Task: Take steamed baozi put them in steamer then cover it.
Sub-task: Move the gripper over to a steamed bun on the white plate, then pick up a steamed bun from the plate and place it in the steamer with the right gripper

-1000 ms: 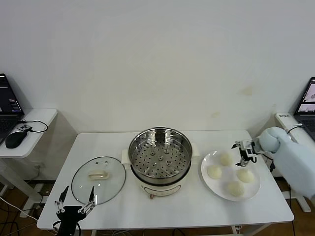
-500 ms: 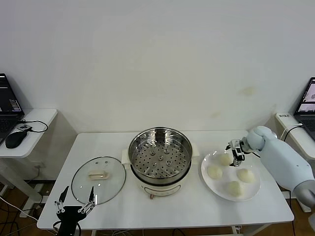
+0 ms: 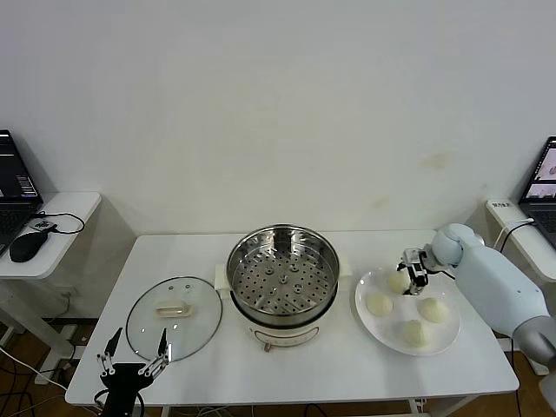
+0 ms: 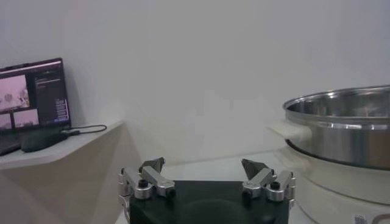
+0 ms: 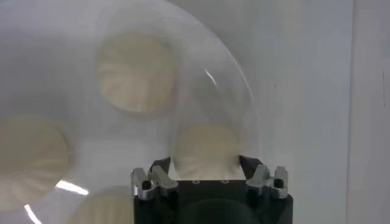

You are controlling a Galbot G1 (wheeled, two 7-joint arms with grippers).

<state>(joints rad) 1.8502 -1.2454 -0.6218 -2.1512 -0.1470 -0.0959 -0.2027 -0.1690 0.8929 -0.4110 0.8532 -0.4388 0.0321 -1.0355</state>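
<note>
Right gripper (image 5: 206, 165) jaws pinching baozi (image 5: 206, 149) on plate (image 3: 372, 321), left gripper (image 4: 206, 172) wide.

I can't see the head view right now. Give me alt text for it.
The right pincer is down around the rear baozi on the white plate, which holds four, right of the uncovered, empty steamer on the white table. The glass cover lies flat to the steamer's left, and the open left pincer waits at the table's near-left edge.
</note>
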